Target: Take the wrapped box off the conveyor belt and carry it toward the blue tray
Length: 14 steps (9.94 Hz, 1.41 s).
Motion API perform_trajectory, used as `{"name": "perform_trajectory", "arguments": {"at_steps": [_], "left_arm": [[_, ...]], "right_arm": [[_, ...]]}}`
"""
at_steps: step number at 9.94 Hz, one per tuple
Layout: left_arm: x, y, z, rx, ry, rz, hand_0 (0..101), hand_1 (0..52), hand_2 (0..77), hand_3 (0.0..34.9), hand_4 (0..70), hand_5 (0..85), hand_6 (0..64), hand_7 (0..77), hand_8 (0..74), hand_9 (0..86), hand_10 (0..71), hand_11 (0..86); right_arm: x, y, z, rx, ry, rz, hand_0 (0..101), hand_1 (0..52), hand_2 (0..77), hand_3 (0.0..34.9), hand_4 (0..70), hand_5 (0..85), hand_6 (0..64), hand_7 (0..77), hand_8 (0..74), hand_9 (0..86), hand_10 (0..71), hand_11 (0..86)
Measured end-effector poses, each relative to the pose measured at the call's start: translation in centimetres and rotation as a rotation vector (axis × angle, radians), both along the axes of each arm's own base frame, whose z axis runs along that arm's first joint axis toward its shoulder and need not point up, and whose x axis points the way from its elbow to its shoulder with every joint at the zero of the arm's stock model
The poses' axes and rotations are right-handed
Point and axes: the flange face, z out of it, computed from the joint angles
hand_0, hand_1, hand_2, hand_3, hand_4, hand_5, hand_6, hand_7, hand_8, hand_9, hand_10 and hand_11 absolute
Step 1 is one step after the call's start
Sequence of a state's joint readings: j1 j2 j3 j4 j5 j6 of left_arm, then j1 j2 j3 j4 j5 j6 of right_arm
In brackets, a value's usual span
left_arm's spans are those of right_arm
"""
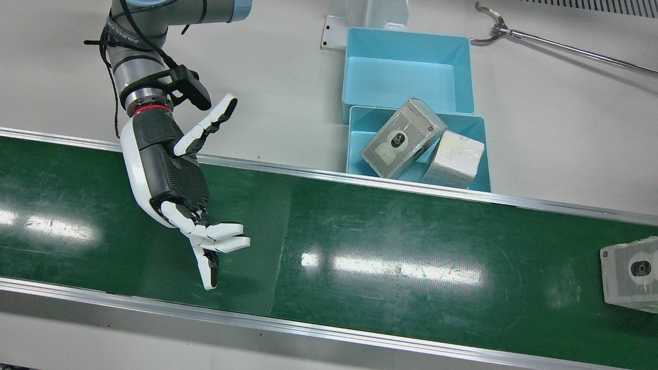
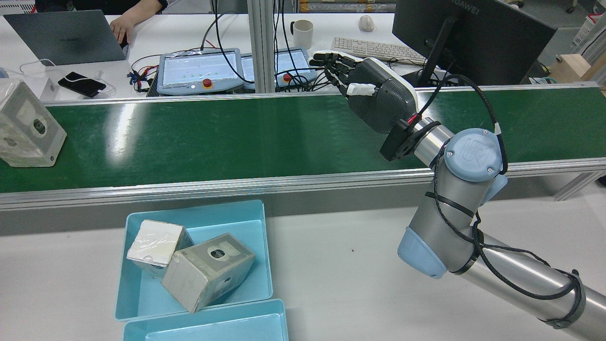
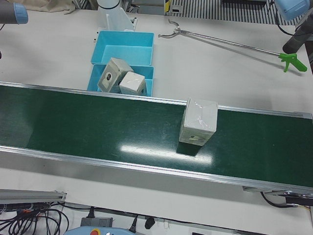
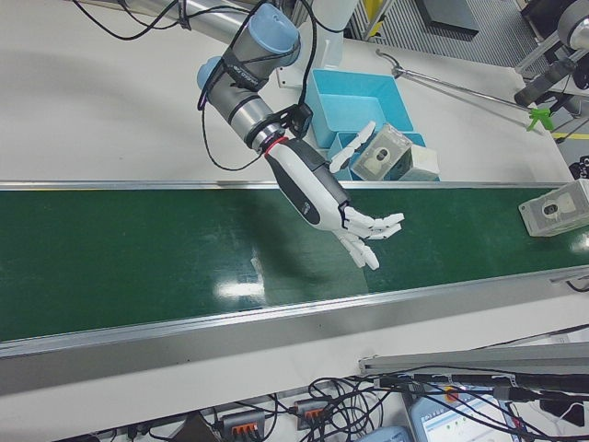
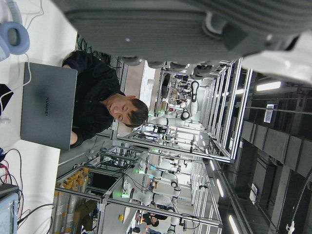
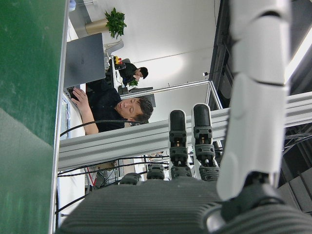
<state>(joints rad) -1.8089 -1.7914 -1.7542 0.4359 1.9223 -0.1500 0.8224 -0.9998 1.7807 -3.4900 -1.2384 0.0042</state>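
Note:
The wrapped box stands on the green belt at the front view's far right edge; it also shows as the box in the rear view and the box in the left-front view. My right hand hovers over the belt far from it, open, fingers spread, holding nothing; the rear view shows the same hand. The blue tray lies beside the belt with two wrapped boxes in it. Only the left hand's palm shows, its fingers hidden.
A second, empty blue tray adjoins the first. A long reacher tool lies on the white table beside the trays. Across the belt are teach pendants, a monitor and a person's hand at a laptop.

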Motion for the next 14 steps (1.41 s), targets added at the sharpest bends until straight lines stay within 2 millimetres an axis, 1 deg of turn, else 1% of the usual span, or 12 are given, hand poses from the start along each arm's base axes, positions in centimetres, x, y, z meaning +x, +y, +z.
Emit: {"name": "perform_trajectory", "arguments": {"at_steps": [1,2,4,7,8,9,10,11,12,13,14], "left_arm": [[0.0,0.0,0.0,0.000,0.000,0.000,0,0.0,1.1,0.0,0.0,1.1,0.0,0.5,0.5,0.5,0.5,0.0],[0.0,0.0,0.0,0.000,0.000,0.000,0,0.0,1.1,0.0,0.0,1.1,0.0,0.5,0.5,0.5,0.5,0.0],[0.0,0.0,0.0,0.000,0.000,0.000,0,0.0,1.1,0.0,0.0,1.1,0.0,0.5,0.5,0.5,0.5,0.0],[0.0,0.0,0.0,0.000,0.000,0.000,0,0.0,1.1,0.0,0.0,1.1,0.0,0.5,0.5,0.5,0.5,0.0],[0.0,0.0,0.0,0.000,0.000,0.000,0,0.0,1.1,0.0,0.0,1.1,0.0,0.5,0.5,0.5,0.5,0.0],[0.0,0.0,0.0,0.000,0.000,0.000,0,0.0,1.1,0.0,0.0,1.1,0.0,0.5,0.5,0.5,0.5,0.0],[0.0,0.0,0.0,0.000,0.000,0.000,0,0.0,1.1,0.0,0.0,1.1,0.0,0.5,0.5,0.5,0.0,0.5],[0.0,0.0,0.0,0.000,0.000,0.000,0,0.0,1.1,0.0,0.0,1.1,0.0,0.5,0.5,0.5,0.5,0.0],[0.0,0.0,0.0,0.000,0.000,0.000,0,0.0,1.1,0.0,0.0,1.1,0.0,0.5,0.5,0.5,0.5,0.0],[0.0,0.0,0.0,0.000,0.000,0.000,0,0.0,1.1,0.0,0.0,1.1,0.0,0.5,0.5,0.5,0.5,0.0],[0.0,0.0,0.0,0.000,0.000,0.000,0,0.0,1.1,0.0,0.0,1.1,0.0,0.5,0.5,0.5,0.5,0.0]], "right_arm": [[0.0,0.0,0.0,-0.001,-0.005,-0.002,40,1.6,2.2,0.6,23.5,25.1,9.8,27.8,1.1,3.3,0.0,1.6],[0.0,0.0,-0.1,-0.002,-0.009,-0.004,40,1.6,2.2,0.6,23.5,25.1,9.8,27.8,1.1,3.3,0.0,1.6],[0.0,0.1,0.0,-0.005,-0.013,-0.007,31,1.6,2.2,0.7,24.5,25.1,9.8,27.3,1.1,3.8,0.0,1.6],[-0.1,0.4,1.0,-0.021,-0.014,-0.018,30,1.6,2.2,0.6,23.5,24.5,9.8,27.8,1.1,3.3,0.0,1.6],[-0.2,0.5,1.1,-0.024,-0.015,-0.021,36,1.6,2.2,0.5,23.5,24.5,9.8,25.1,1.1,3.3,0.0,1.6],[-0.3,0.6,1.2,-0.026,-0.016,-0.024,51,2.7,10.4,0.6,21.8,25.6,12.0,26.2,1.1,6.0,2.7,1.6],[-0.2,0.7,1.0,-0.024,-0.020,-0.024,51,2.7,10.4,0.6,21.8,25.6,12.0,26.2,1.1,6.0,2.7,1.6],[0.1,0.9,0.8,-0.019,-0.015,-0.019,60,13.1,15.8,0.6,21.8,25.6,10.9,26.2,2.2,6.0,3.3,9.3],[0.7,1.3,1.0,-0.015,0.008,-0.007,63,26.7,20.7,0.6,21.8,26.2,10.9,26.2,1.6,6.0,1.6,6.0],[1.3,1.8,1.4,-0.021,0.043,0.005,65,34.9,43.6,0.5,25.1,30.5,12.0,28.4,1.6,6.0,0.5,4.4],[2.0,2.4,1.7,-0.034,0.077,0.013,65,34.9,43.6,0.5,25.1,30.5,12.0,28.4,1.6,6.0,0.5,4.4]]}}
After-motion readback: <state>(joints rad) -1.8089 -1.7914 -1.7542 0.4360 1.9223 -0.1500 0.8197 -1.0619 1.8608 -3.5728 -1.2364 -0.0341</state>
